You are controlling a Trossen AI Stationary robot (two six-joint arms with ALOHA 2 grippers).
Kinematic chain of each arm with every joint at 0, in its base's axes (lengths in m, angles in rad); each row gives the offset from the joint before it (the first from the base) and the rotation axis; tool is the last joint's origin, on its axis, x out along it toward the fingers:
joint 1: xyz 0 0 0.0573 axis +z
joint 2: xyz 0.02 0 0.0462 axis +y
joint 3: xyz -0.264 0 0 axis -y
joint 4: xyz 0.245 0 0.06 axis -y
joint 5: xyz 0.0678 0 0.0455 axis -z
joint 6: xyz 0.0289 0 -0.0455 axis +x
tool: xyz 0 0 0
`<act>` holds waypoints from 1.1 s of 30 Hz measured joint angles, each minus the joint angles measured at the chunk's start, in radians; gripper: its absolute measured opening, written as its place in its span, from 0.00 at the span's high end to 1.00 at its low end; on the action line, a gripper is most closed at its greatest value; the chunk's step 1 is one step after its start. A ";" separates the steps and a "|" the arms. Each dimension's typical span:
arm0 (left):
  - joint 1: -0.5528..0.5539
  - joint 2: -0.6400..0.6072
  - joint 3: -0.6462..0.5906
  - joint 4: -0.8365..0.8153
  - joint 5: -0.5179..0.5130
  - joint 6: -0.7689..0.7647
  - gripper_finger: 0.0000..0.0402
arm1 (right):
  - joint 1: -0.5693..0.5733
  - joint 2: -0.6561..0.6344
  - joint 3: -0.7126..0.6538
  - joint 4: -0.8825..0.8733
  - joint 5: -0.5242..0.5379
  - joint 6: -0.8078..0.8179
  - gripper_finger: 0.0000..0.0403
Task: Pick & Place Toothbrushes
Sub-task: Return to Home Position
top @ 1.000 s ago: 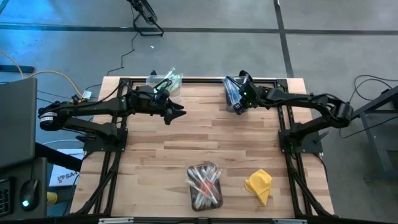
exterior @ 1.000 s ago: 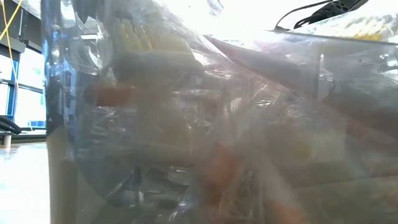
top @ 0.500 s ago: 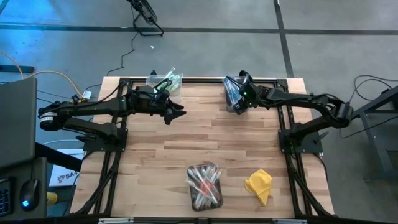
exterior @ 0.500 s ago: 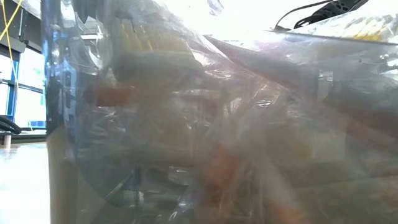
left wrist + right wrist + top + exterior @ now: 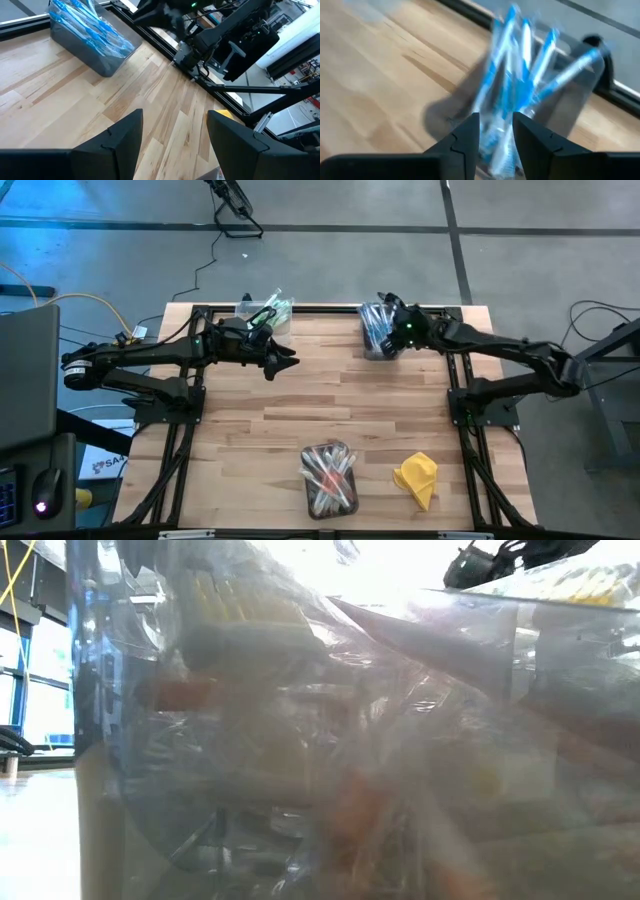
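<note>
**Both pincers empty, toothbrushes lying in three bins**

Read the tabletop [image 5: 250,430] from above as a clock face. The blue toothbrushes [image 5: 373,328] stand bundled in a dark bin [image 5: 372,352] at 1 o'clock, against the far edge. The right pincer [image 5: 494,142] hangs close to that bin on its 3 o'clock side; I cannot tell whether it touches it. The right arm [image 5: 510,355] stretches back from there off the tabletop's right edge. That arm's own camera looks past its two dark fingers [image 5: 462,142] at the blue bundle. The fingers stand a little apart with nothing pinched between them.

The left pincer [image 5: 288,363] sits at about 11 o'clock, inward from the far edge, and points toward 3 o'clock over bare wood. Its fingers are about half open and hold nothing. Behind the left arm [image 5: 150,360], the green toothbrushes [image 5: 276,304] stick out of a second bin [image 5: 247,310] at the far edge, also at 11 o'clock.

At 6 o'clock, near the front edge, the orange toothbrushes [image 5: 333,473] lie in clear wrappers inside a third bin [image 5: 306,465]. A yellow cloth [image 5: 417,478] lies crumpled at 5 o'clock, near that bin but apart from it.

The table-level camera sees little except crinkled clear plastic [image 5: 320,720] right in front of it, with dim orange shapes behind.
</note>
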 joint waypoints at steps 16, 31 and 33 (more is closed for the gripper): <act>0.000 0.000 0.000 0.000 -0.006 0.000 0.46 | 0.041 -0.181 0.000 0.200 -0.265 0.039 0.85; 0.000 0.000 0.000 0.000 -0.005 0.000 0.46 | 0.120 -0.181 0.001 0.276 -0.402 0.026 0.99; 0.000 0.000 0.000 0.002 -0.006 0.000 0.46 | 0.130 -0.181 0.001 0.276 -0.402 0.027 0.99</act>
